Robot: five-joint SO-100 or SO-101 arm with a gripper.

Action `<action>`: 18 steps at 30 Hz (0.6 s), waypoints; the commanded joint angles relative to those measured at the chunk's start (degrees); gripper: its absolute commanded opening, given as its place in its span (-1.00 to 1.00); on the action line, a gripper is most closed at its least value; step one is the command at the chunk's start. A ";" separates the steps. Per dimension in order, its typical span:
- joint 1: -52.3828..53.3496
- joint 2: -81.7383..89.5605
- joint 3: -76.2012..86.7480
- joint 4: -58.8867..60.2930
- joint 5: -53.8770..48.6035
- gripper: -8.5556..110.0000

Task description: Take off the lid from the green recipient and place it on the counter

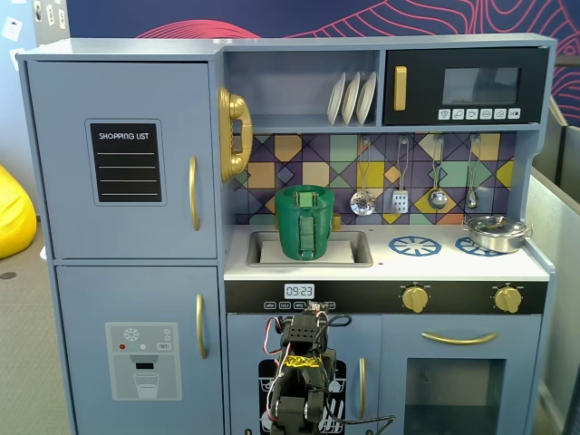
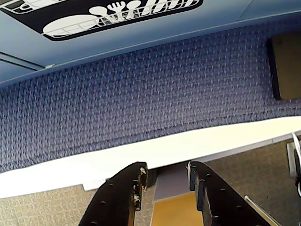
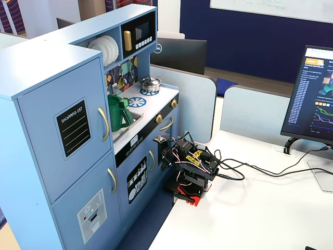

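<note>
While the arm sits folded low, its gripper hangs parted and empty over carpet — nowhere near the pot and its lid in the sink.

One fixed view faces the toy kitchen frontally, another obliquely from above; wrist view looks floorward.

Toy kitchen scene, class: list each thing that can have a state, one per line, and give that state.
green recipient: upright in the sink, lid still on top
hand: open, empty, folded low in front of the kitchen
steel pan: on the right burner ring, covered
microwave door: closed
fridge doors: closed
monitor: switched on
</note>
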 commanded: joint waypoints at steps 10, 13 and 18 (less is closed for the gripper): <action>1.14 0.00 0.88 9.93 2.46 -0.85; 1.14 0.00 0.88 9.93 2.46 -0.85; 1.85 -0.09 0.88 9.76 0.70 -0.85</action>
